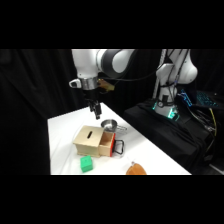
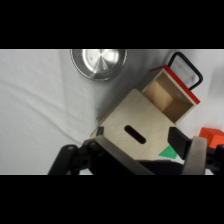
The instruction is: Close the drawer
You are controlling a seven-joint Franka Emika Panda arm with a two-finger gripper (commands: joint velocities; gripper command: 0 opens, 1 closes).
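A white worktop [image 1: 62, 137] runs diagonally through the side view, brightly lit from above, its cover faintly creased in the wrist view. Behind it hangs black drapery [image 1: 30, 85], leaving the room dark. To the right, a black-covered stand [image 1: 170, 135] carries cables and a teal-green glow [image 1: 171, 113].

— What sits on the white table [image 1: 65, 145]?

— A small shiny round metal cup [image 1: 108, 124] toward the far side, with a handle sticking out to one side. Near the front edge lies a small green cube [image 1: 86, 163], and further along that edge an orange rounded object [image 1: 135, 169], cut off by the frame.

— And behind?

— Black cloth [image 1: 30, 90].
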